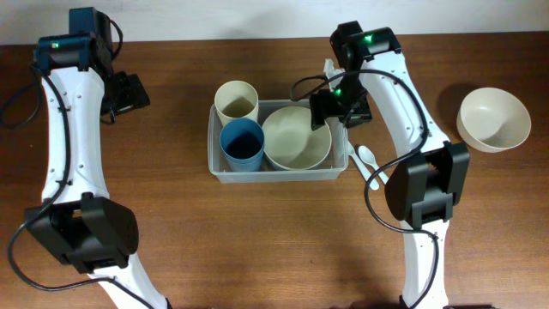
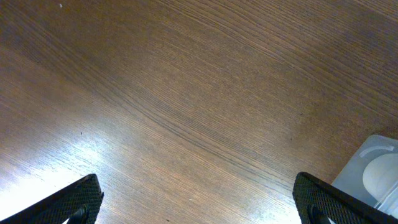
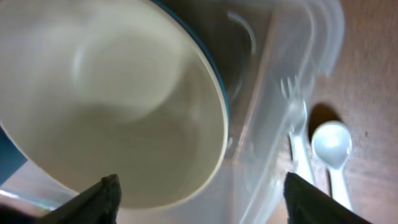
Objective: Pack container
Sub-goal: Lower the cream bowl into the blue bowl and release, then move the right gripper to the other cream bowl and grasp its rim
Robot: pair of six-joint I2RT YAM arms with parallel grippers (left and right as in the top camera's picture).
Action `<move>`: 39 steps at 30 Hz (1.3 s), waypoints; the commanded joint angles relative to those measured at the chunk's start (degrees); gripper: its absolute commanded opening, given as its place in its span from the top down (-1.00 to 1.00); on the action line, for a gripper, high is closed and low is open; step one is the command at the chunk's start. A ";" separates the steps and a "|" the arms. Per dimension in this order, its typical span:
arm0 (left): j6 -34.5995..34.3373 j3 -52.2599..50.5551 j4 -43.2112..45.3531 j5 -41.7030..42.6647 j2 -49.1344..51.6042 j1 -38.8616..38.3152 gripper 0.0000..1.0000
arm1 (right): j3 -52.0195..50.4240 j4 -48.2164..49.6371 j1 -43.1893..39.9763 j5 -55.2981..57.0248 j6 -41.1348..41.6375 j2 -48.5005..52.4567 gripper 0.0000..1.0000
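— Half done, judging by the container (image 1: 279, 174): sitting mid-table, already holding cream cup (image 1: 236, 101), blue cup (image 1: 242, 144) and bowl (image 1: 296, 139).
— Leaving what?
— Leaving spare bowl (image 1: 493, 118) far right, plus spoon (image 1: 366, 156) and fork (image 3: 297, 124) lying just beside the right wall.
— Grippers?
— Hovering the right gripper (image 1: 324, 110) over the packed bowl's right edge, fingers spread, gripping nothing. Parking the left gripper (image 1: 129, 93) far left over the table (image 2: 186, 93), fingers likewise spread.
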 commanded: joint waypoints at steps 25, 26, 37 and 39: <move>-0.79 -0.11 0.11 0.22 0.50 0.20 -1.00 | 17.42 -8.76 -38.75 4.22 10.36 -2.05 -0.35; -0.79 -0.11 0.11 0.22 0.50 0.20 -0.99 | 16.61 -8.44 -40.22 4.68 11.08 -1.92 -0.39; -0.79 -0.11 0.11 0.22 0.50 0.20 -0.99 | -4.59 3.32 -48.61 4.74 12.11 -1.84 -0.40; -0.79 -0.11 0.11 0.22 0.50 0.20 -1.00 | -8.13 5.55 -49.24 4.55 12.13 -1.84 -0.40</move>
